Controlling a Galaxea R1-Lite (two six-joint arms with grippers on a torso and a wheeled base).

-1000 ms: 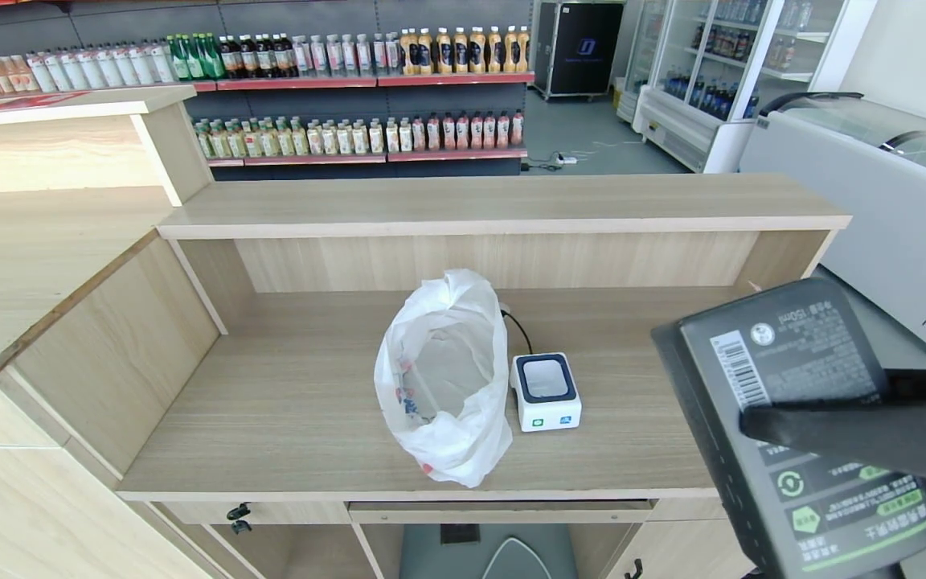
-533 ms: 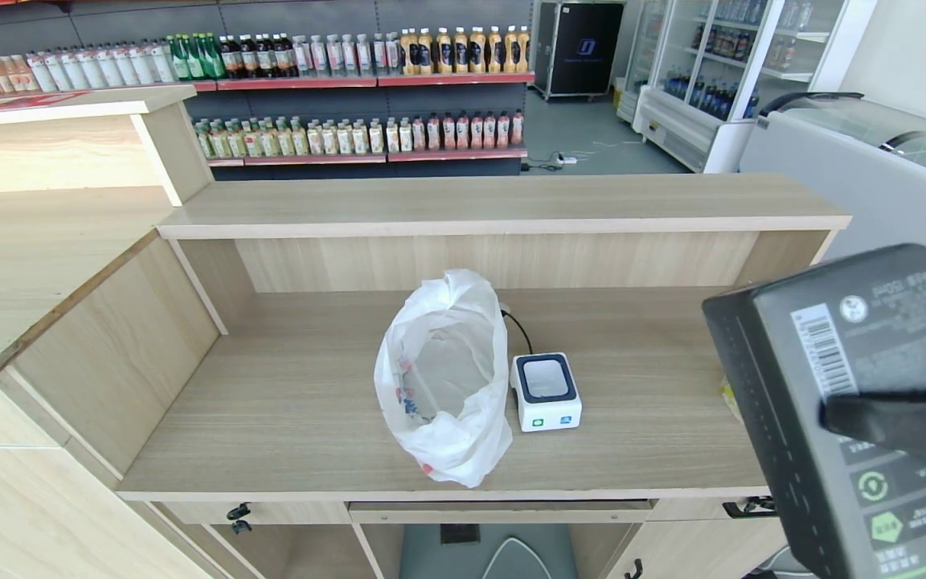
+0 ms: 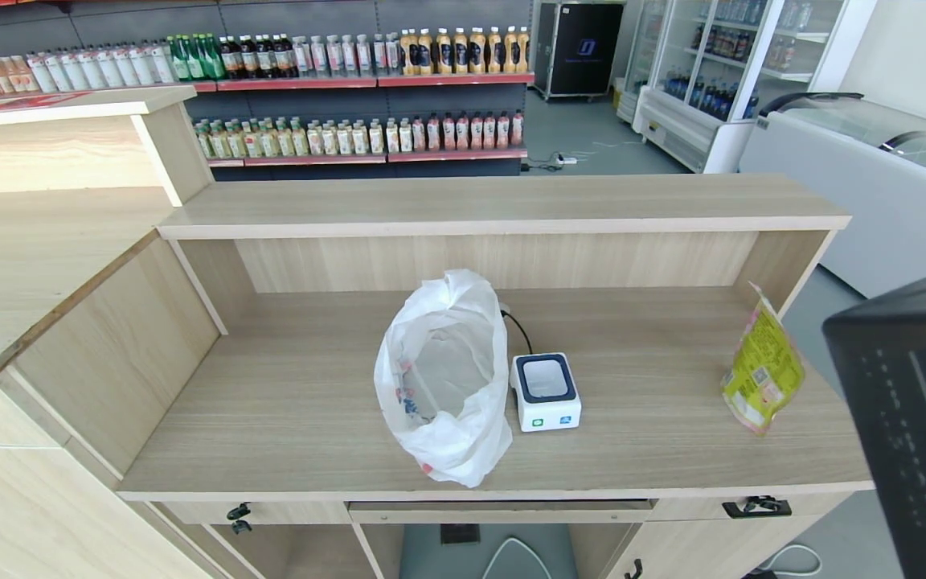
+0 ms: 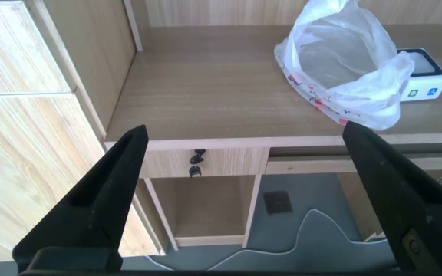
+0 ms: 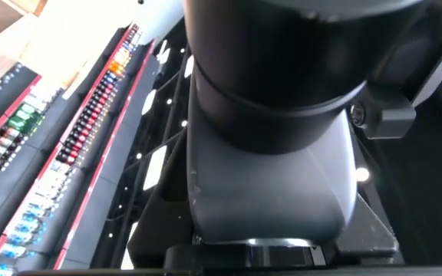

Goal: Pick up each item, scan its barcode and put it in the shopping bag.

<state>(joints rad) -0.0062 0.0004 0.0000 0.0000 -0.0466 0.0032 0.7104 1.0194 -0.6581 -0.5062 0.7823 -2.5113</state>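
Left wrist view: left claw (image 4: 244, 130) spread wide; shopping bag (image 4: 344, 61) well apart (on counter (image 4: 206, 84)).

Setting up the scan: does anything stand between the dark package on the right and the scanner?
Yes. A yellow pouch stands upright near the right end of the counter, and in the head view it sits roughly between the dark package and the scanner. Passing above it should likely avoid a knock.

The bag (image 3: 443, 378) stands mid-counter (image 3: 286, 402), with the scanner (image 3: 546, 392) just beside it on the right. The pouch (image 3: 760, 366) stands near the counter's right end, and the box (image 3: 913, 418) is farther right, past that end.
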